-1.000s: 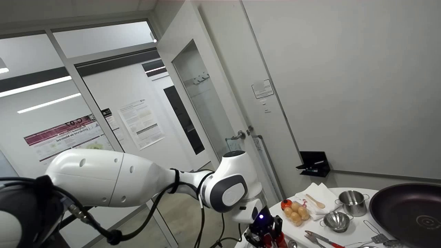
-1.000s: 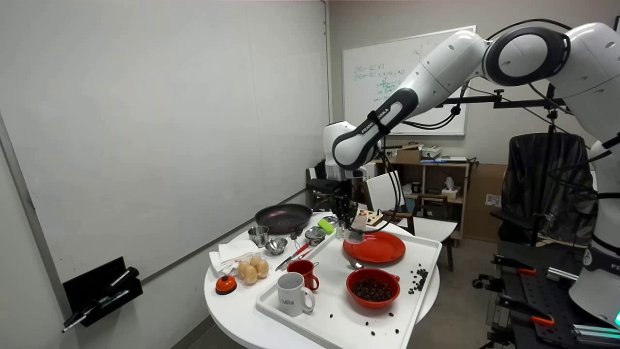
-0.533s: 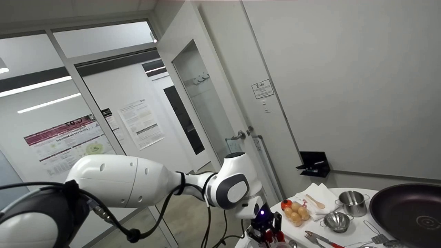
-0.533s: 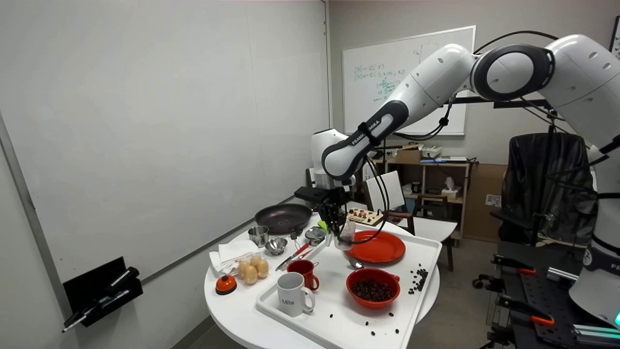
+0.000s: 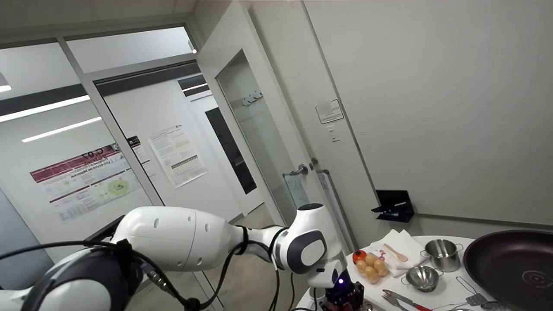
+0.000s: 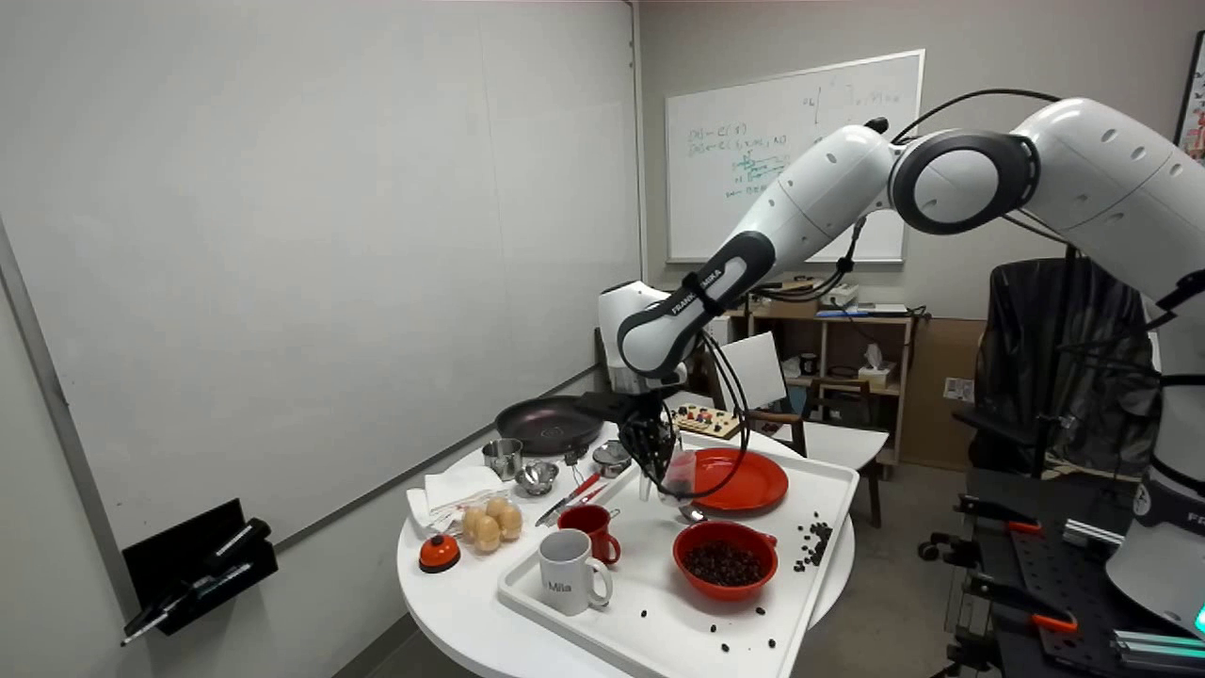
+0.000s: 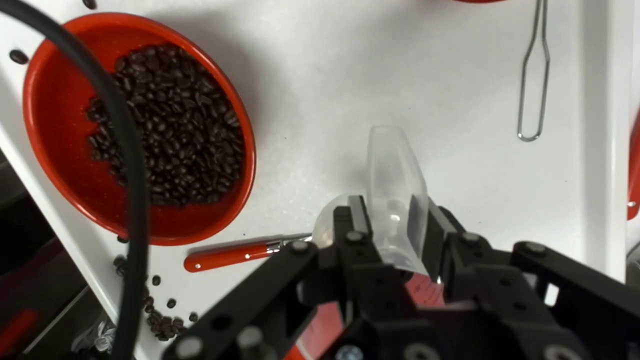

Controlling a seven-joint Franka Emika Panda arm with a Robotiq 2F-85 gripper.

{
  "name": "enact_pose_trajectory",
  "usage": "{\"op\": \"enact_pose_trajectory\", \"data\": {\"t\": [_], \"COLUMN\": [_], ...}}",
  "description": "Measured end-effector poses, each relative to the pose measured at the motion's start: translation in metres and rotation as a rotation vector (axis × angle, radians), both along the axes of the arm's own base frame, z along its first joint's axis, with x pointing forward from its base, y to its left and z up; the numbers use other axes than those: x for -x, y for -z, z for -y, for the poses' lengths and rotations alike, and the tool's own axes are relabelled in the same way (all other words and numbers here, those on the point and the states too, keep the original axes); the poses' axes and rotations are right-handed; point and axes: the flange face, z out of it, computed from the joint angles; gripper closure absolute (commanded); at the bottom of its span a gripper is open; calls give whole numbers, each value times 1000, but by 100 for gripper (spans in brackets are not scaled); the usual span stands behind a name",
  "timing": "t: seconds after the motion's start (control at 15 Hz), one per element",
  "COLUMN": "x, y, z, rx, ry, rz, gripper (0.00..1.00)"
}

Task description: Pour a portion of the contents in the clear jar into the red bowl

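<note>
In the wrist view, grips the clear jar (image 7: pixel 392 170) in the pincer (image 7: pixel 393 220), pinching a see-through part from both sides, seemingly the handle; presumably chosen to leave the mouth free for tipping. Note the red bowl (image 7: pixel 60 125) off to the left, across bare tray (image 7: pixel 310 100) from the pincer and already part-filled with dark beans (image 7: pixel 185 130). See stray beans (image 7: pixel 167 330) outside the rim too, perhaps reason enough for working over a tray.

In an exterior view, holds the jar about upright, close beside the pincer and in line with the edge of the red plate (image 6: pixel 753 485), apparently to set it down on the tray. Cannot make out how full at this size. Find the bowl nearer the camera on the same tray, apart from jar and pincer. See the red mug (image 6: pixel 582 535) and white mug (image 6: pixel 563 570) off to the side, likely so as to leave room for pouring.

In an exterior view, shows the dark pincer only at the lower edge, nearer than the brown eggs (image 5: pixel 371 273) on the worktop (image 5: pixel 447 283). Impossible to confirm the grip from here, or to pick out jar or bowl.
</note>
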Motion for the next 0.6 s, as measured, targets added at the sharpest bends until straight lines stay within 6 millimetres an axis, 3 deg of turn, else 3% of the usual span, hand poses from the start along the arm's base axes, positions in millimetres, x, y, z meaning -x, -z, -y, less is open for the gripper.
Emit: {"op": "enact_pose_trajectory", "data": {"t": [0.33,0.6], "x": [-4,-10], "y": [19,23], "z": [-1,-11], "rx": [5,1], "ry": [-3,-19], "rz": [-37,-49], "gripper": [90,90]}}
